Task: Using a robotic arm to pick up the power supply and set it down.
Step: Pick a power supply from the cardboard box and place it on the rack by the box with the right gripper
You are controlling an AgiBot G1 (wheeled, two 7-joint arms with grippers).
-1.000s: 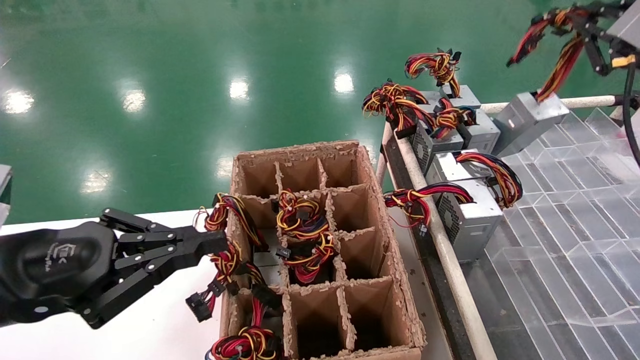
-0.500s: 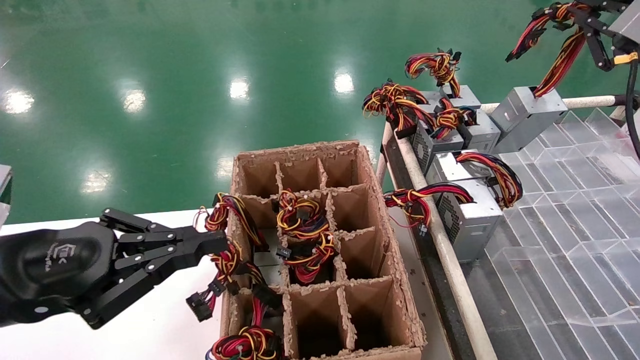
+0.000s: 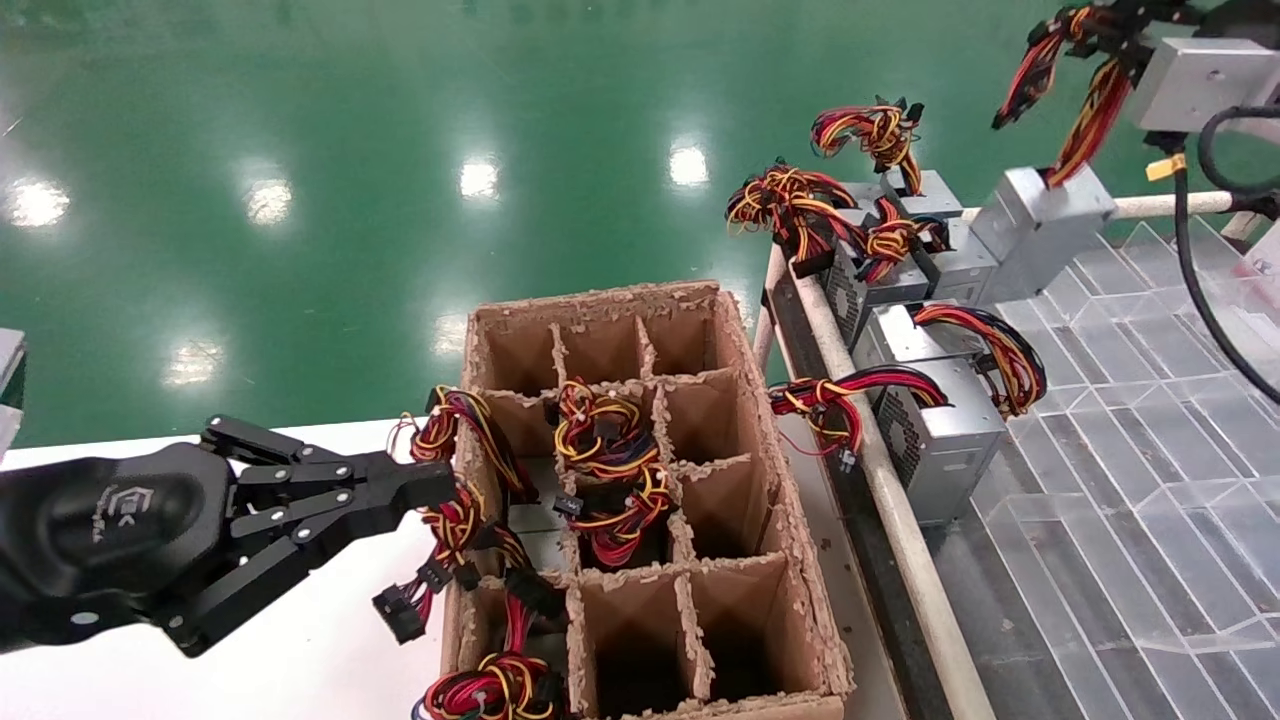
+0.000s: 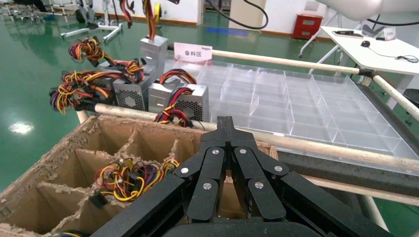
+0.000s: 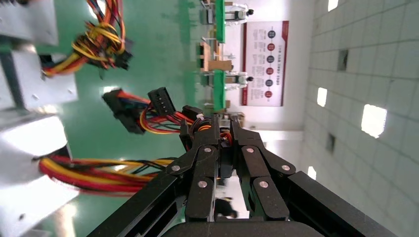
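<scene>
While the left gripper (image 3: pixel 425 487) rests idle over the white table (image 3: pixel 320 660) with its fingers pressed together on nothing, tips just beside the cardboard box (image 3: pixel 780 480), the work is at the far right. There the robotic arm's gripper (image 3: pixel 1110 25) is raised high above the clear tray (image 3: pixel 1150 420), its silver-grey wrist block (image 3: pixel 1205 80) near the top corner of the head view. In the right wrist view its fingers (image 5: pixel 210 148) are clamped on the wire bundle (image 5: pixel 148 116) of the power supply (image 3: pixel 1040 235), the red, yellow and black wires pinched between them.

The power supply hangs tilted from these wires, its lower corner down at the back of the tray, next to the other power supplies (image 3: pixel 930 420) grouped at the tray's left end. Whether that corner touches the tray cannot be told. A white rail (image 3: pixel 900 520) runs along the tray's left edge.

The divided box holds wire bundles (image 3: pixel 610 470) in several of its left and middle compartments; the right column shows none. Several black plugs hang outside the box wall over the table.
</scene>
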